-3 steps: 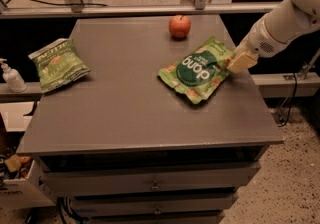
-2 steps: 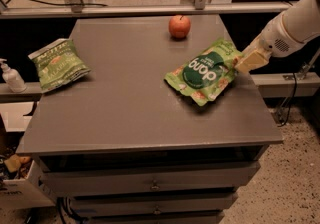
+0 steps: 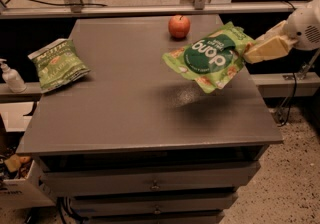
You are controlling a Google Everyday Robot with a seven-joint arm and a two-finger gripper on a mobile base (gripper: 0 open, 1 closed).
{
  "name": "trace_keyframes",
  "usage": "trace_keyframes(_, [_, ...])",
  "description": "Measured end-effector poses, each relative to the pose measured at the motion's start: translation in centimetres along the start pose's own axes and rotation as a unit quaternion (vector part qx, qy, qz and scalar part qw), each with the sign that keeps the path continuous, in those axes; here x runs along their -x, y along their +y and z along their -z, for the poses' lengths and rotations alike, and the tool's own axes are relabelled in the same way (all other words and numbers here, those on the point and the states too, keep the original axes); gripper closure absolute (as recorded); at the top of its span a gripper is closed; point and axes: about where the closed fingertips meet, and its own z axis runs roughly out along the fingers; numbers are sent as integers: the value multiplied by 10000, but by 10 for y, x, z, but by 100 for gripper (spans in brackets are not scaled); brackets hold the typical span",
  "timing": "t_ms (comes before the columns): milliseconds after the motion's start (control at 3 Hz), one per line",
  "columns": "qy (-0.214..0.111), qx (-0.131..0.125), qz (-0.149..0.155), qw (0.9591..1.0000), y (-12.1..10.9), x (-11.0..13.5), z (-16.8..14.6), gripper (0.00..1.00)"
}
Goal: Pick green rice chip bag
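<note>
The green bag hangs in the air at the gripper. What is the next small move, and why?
Probably raise it a little higher, straight up. The gripper, at the right edge of the table, is shut on one end of the green rice chip bag, which hangs tilted, its low corner seemingly not far above the surface.

— Any writing you can read?
— On the bag (image 3: 212, 58), which my gripper (image 3: 248, 54) pinches by a corner at the right of the view: big white letters in a dark green circle, upside down. I can't make out the word.
— And the small bag (image 3: 59, 64)?
— Lettering on its white top band, too small to read.
</note>
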Motion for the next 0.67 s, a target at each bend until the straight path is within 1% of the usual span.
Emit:
trace_keyframes(333, [-428, 295, -181, 9985, 18, 16, 13, 100])
trace_keyframes(667, [-492, 342, -203, 9980, 20, 19, 13, 100])
